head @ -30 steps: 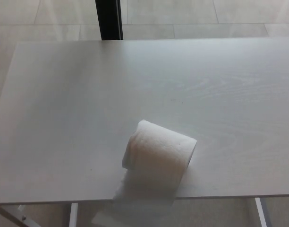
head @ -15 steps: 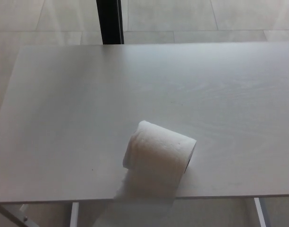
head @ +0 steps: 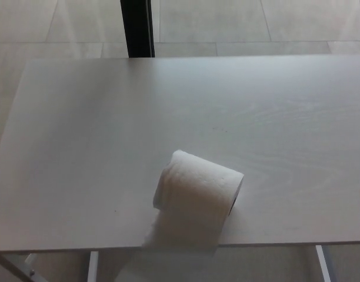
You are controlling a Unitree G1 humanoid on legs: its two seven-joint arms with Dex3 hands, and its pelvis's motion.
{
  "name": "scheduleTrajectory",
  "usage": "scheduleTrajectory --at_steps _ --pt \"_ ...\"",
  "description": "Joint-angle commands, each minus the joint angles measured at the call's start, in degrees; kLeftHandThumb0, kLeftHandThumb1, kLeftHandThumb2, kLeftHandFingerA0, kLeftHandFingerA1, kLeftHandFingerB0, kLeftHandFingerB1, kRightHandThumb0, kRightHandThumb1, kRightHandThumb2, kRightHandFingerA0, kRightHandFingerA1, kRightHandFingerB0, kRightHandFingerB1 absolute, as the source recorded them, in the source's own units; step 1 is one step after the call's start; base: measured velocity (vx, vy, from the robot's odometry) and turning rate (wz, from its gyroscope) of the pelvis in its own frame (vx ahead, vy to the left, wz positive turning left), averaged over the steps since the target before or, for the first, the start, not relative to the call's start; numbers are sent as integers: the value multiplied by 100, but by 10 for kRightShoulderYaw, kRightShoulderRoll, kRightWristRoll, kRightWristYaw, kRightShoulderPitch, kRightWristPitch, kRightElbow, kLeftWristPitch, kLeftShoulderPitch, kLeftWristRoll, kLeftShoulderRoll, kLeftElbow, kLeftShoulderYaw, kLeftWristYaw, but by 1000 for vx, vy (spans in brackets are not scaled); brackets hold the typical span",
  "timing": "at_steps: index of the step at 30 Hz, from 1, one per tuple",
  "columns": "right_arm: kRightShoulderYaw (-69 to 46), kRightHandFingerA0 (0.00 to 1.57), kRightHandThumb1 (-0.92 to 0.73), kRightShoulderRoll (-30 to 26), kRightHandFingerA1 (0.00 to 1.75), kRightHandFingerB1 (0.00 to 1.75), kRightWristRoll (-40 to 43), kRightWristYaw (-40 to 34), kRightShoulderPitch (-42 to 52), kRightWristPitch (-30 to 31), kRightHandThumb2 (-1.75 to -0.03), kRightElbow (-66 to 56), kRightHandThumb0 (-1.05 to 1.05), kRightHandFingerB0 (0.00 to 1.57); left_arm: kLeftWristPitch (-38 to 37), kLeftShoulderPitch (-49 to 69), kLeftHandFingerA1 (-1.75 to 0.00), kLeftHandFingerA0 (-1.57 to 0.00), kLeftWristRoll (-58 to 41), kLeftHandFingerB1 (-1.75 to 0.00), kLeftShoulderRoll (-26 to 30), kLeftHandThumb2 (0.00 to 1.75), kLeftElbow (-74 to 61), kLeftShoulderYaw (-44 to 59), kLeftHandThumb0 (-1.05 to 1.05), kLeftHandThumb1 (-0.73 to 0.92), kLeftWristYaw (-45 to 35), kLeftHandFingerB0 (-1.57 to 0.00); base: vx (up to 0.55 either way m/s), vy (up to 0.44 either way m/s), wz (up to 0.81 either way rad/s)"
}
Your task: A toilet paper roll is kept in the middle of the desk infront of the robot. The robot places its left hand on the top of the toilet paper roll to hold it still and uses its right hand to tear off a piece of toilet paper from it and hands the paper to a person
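head view: the roll [head: 197, 191] lies on its side near the front edge of the worktop [head: 97, 135], about midway across, its loose tail [head: 180, 249] draped over that edge and hanging down. no robot hand shows, left or right, so i cannot tell whether either is open or closed, nor how the roll lies relative to them. no person and no torn sheet are in view. this fits a stage with the tearing yet to come, or one with a sheet already torn and handed over; the picture does not settle which.
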Motion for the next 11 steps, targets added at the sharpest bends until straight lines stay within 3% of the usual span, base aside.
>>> scheduleTrajectory --at_steps 1,11 --pt "-45 0 -70 17 29 46 52 15 -6 -89 -70 47 -60 16 -7 10 -46 0 -83 -21 -4 80 9 24 -80 85 -28 0 0 0 0" --pt "-56 0 -70 6 29 46 60 28 15 -119 -70 71 -60 16 -16 38 -46 0 -105 -21 1 80 4 14 -80 85 -28 0 0 0 0"
